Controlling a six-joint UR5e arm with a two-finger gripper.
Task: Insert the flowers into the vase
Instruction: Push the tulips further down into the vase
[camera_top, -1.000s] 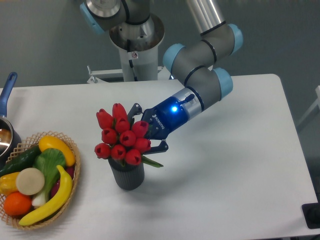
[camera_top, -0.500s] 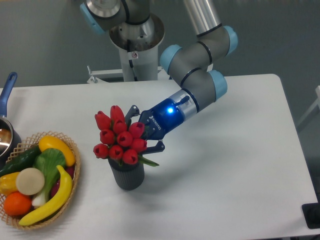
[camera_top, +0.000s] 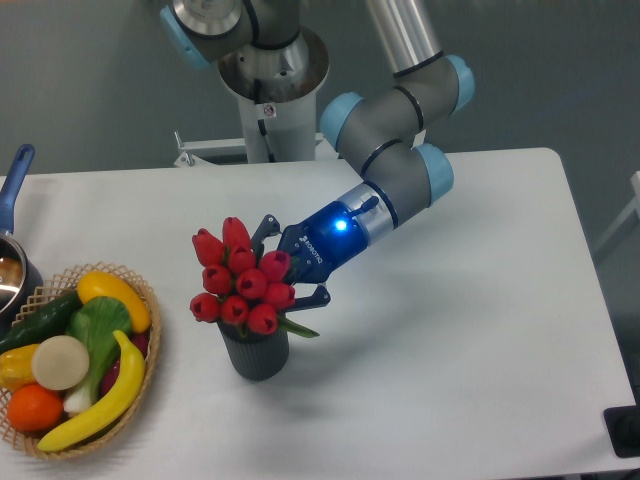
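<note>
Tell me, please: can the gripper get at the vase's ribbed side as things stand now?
Probably not directly. The gripper sits behind the tulip bunch, which hangs over the mouth of the vase, and its fingers seem occupied with the stems. The ribbed side is bare, so after releasing and lowering, the way looks free.

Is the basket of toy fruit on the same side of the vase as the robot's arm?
No, the wicker basket sits at the table's left edge, while the arm reaches the vase from the right.

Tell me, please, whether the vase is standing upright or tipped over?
Upright: the vase stands on its base on the table, mouth up, under the flowers.
</note>
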